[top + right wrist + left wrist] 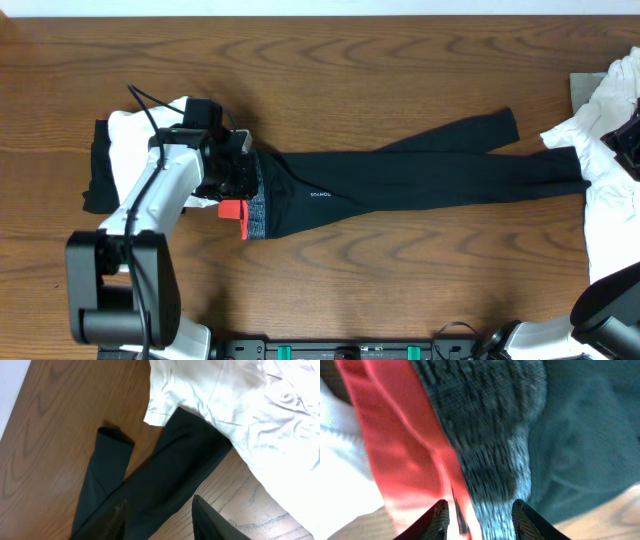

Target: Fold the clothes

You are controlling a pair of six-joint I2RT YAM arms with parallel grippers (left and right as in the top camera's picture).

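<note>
At waistband (490,435), left gripper (481,519) (jaws wide) seemingly touching

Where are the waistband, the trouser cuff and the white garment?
waistband (258,208): overhead view, grey band's middle.
trouser cuff (114,442): right wrist view, hem end.
white garment (240,405): right wrist view, central fabric.

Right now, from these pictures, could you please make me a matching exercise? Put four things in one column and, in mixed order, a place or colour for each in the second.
Column A
1. black trousers
2. waistband
3. white garment
4. black garment

Column B
a. grey and red
b. heaped at the right edge of the table
c. stretched lengthwise across the middle
d. at the far left, partly under a white cloth

Pairs: 1-c, 2-a, 3-b, 4-d
</note>
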